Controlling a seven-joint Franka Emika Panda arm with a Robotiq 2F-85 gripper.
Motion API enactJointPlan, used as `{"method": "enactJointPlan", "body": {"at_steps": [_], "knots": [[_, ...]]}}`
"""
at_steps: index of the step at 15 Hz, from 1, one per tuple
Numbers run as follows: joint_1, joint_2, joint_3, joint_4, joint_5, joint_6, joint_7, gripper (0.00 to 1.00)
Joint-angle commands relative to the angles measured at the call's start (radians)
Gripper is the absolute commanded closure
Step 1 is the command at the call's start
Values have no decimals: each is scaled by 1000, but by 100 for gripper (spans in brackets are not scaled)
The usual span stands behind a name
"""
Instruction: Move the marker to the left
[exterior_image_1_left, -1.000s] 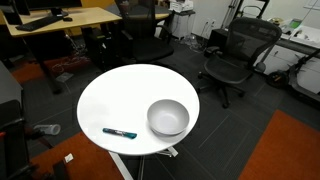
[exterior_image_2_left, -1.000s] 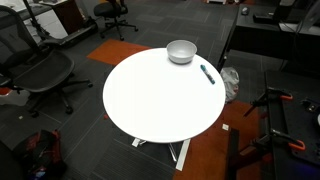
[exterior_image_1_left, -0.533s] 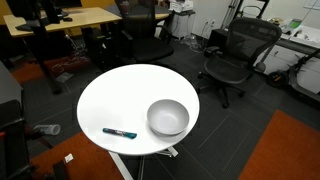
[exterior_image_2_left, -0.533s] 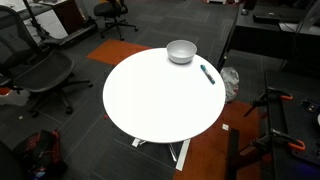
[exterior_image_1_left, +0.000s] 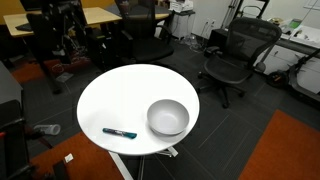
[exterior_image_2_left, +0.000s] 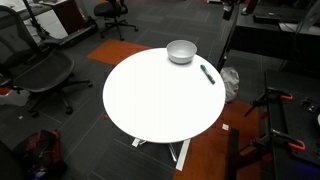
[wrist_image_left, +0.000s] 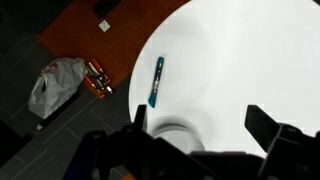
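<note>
The marker is a thin dark pen with a teal part. It lies on the round white table near its edge, beside the grey bowl. It shows in both exterior views, also, with the bowl next to it. In the wrist view my gripper is open and empty, high above the table. The marker lies ahead of the jaws, and the bowl is partly hidden under them. A dark blurred shape at the top left may be my arm.
Black office chairs stand around the table. A wooden desk is at the back. A crumpled grey bag lies on the floor by the table's edge, beside orange carpet.
A dark blurred shape has come into the top left of an exterior view, over the desk. The marker and the bowl have not moved.
</note>
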Motion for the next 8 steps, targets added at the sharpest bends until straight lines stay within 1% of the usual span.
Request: {"method": "enactJointPlan", "body": {"at_steps": [1,4,8], "knots": [[-11,13,-3,-56,-11,75,85,0],[-13,38,-17,-94,0,128,110,0],[-18,95,-53,-115,7,227,87,0]]}}
